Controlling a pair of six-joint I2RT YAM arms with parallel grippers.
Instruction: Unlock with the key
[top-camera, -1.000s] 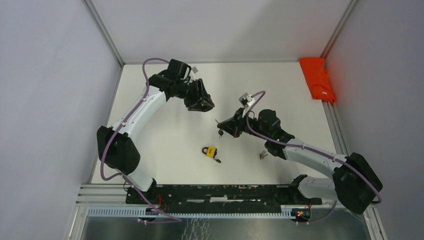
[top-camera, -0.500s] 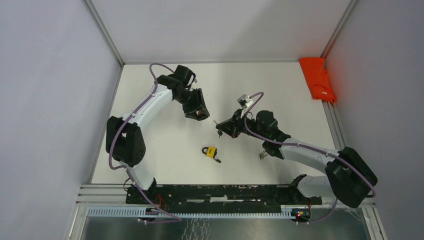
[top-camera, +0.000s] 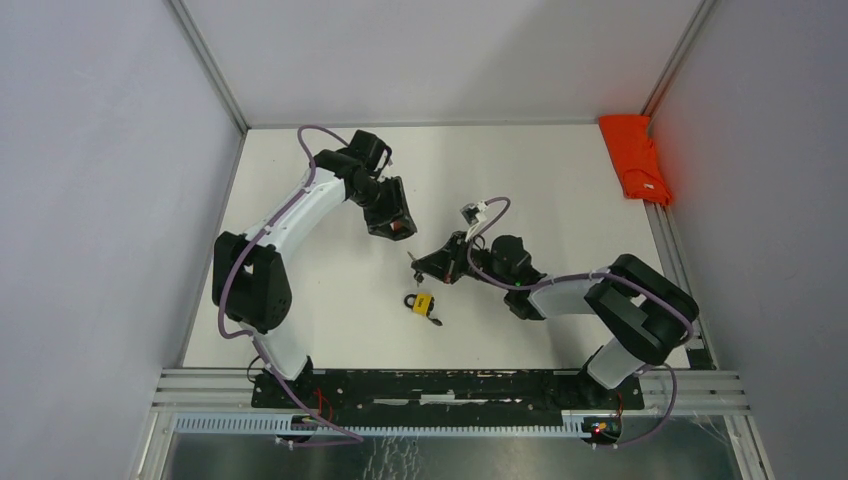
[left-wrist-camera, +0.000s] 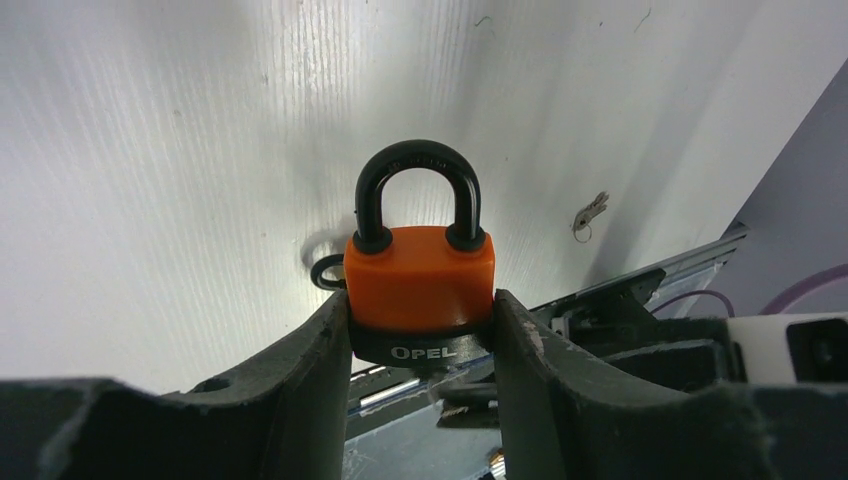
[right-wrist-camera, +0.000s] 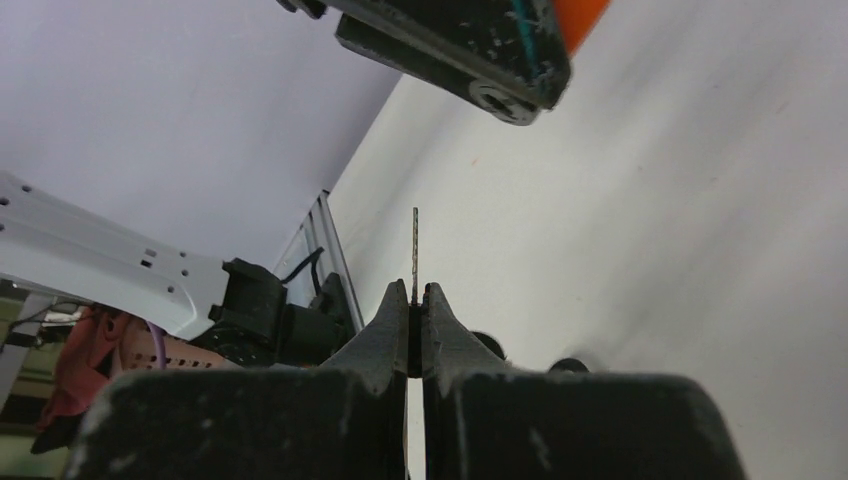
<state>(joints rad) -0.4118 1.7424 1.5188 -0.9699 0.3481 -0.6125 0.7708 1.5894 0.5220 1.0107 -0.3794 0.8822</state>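
Above the middle of the white surface (top-camera: 330, 300), an orange padlock (left-wrist-camera: 420, 275) is held off the surface by the left gripper (top-camera: 393, 224). The jaws are set partly open and clamped on the two sides of the lock's body. The body is a rounded block with a smooth orange cover and a black base band lettered "OPEL". Its black U-shaped shackle (left-wrist-camera: 416, 155) is seated in the body at both ends. The long axis runs across the fingers, the shackle pointing to the far side.

Just to the near right, the right gripper (top-camera: 420, 268) is closed tight on a key (right-wrist-camera: 415, 250). The key is a thin flat metal blade, seen edge-on. It lies in line with the fingers, its tip pointing away from them toward the left gripper.

A yellow padlock (top-camera: 422, 303) with a black shackle lies on the surface below the right gripper. A crumpled orange cloth (top-camera: 634, 158) lies at the far right edge.
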